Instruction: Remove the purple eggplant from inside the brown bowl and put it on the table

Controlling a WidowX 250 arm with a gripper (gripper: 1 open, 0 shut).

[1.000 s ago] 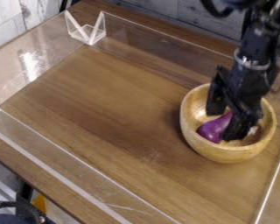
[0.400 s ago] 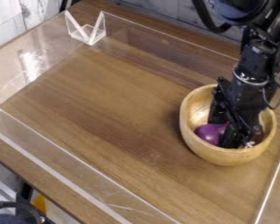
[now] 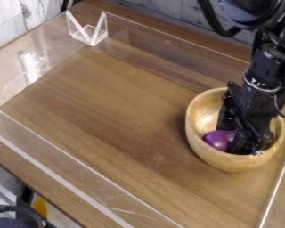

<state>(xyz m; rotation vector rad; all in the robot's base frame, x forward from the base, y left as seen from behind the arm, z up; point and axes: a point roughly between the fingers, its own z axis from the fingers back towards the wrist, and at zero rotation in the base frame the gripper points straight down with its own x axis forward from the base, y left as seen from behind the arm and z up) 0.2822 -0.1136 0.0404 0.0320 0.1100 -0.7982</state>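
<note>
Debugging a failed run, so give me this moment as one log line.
end effector: shut, inside bowl | eggplant: in bowl, beside fingers | table placement: not yet

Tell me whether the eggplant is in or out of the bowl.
In: the eggplant lies inside the rim of the bowl.

The black arm (image 3: 266, 18) is reaching in from the far right of the scene, its upper part running out of view. The wrist (image 3: 271, 61) is bending downward, and the gripper (image 3: 238, 134) is hanging below it, pointing down and slightly toward the near left. Its dark, jointed fingers (image 3: 245, 118) are closing together, their tips partly blurring.
</note>
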